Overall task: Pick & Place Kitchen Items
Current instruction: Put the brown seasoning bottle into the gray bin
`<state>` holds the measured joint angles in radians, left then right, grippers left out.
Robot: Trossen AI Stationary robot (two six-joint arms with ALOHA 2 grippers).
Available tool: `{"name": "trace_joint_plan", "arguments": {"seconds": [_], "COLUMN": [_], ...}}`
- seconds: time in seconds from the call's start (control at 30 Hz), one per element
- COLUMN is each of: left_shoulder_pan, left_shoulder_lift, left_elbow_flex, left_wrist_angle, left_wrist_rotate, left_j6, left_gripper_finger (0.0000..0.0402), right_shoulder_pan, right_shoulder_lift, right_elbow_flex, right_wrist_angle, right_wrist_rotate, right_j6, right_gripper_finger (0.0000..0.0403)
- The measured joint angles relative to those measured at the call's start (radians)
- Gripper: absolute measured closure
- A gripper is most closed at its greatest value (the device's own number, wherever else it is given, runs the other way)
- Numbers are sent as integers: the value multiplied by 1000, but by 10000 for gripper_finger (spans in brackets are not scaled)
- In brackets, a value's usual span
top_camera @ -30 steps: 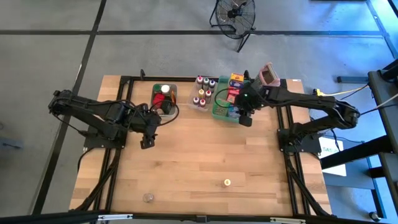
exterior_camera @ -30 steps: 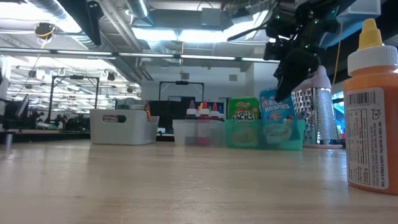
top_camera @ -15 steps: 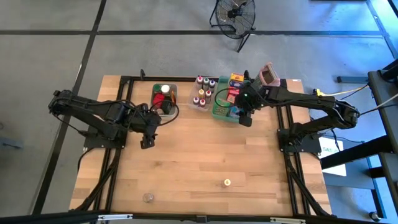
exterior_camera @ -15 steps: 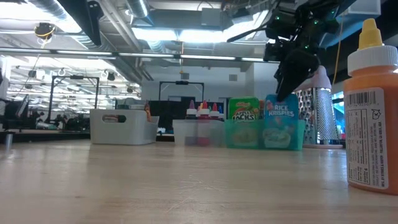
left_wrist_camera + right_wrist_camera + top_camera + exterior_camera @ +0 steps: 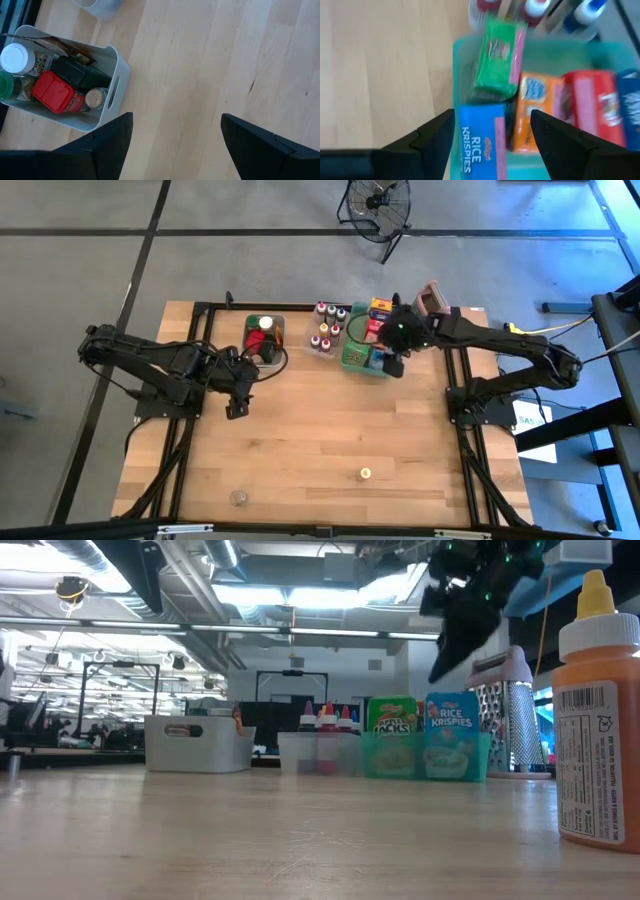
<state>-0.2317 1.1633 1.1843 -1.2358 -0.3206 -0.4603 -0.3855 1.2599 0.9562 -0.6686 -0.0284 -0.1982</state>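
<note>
From the high view, the right gripper [image 5: 392, 365] hung over the green tray [image 5: 352, 360] at about one o'clock from the table's middle, its arm reaching in from the three o'clock side. The left gripper [image 5: 236, 408] waited over bare wood at about nine o'clock, its arm bent back toward the table's edge. Two small items lay apart near six o'clock: an orange bottle [image 5: 366, 473] and a small jar [image 5: 238, 498].

In the low view, the right gripper [image 5: 447, 658] hung above the blue Rice Krispies box [image 5: 451, 735], clear of it and tilted. The box stood upright in the tray beside a green box [image 5: 391, 733].

The left wrist view showed the left gripper [image 5: 172, 137] with fingers spread wide and nothing between them, the white bin [image 5: 107, 92] of jars just beyond.

In the right wrist view, the right gripper [image 5: 492, 135] had its fingers parted, gripping nothing, with the blue box's top between and below them.
</note>
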Motion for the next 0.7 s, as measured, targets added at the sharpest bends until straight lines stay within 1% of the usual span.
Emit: {"name": "trace_joint_plan", "arguments": {"seconds": [0.1,0.2,0.27,0.33,0.4,0.47,0.5,0.6,0.63,0.7], "left_shoulder_pan": [0,0,0,0,0,-3,-5,-20,-30,-54], "left_shoulder_lift": [0,-4,-19,-34,-50,-68,-74,-84,-86,-87], "left_elbow_flex": [0,0,0,0,0,0,0,0,0,0], "left_wrist_angle": [-1,-49,-113,-159,-169,-162,-149,-93,-84,-84], "left_wrist_rotate": [-2,0,32,82,148,207,231,259,274,306], "left_j6": [7,65,33,-20,-59,-92,-114,-197,-217,-234], "left_gripper_finger": [103,104,104,103,103,104,104,104,104,103], "right_shoulder_pan": [0,7,20,38,57,77,89,133,150,188], "right_shoulder_lift": [-23,-40,-49,-58,-61,-63,-63,-63,-63,-59], "right_elbow_flex": [54,115,150,179,208,226,228,228,228,229], "right_wrist_angle": [-40,-81,-101,-101,-84,-19,37,225,285,383], "right_wrist_rotate": [1,-2,-19,-64,-139,-247,-310,-499,-543,-587], "right_j6": [0,12,23,30,45,75,90,130,141,168], "right_gripper_finger": [139,139,139,139,139,139,139,139,139,139]}}
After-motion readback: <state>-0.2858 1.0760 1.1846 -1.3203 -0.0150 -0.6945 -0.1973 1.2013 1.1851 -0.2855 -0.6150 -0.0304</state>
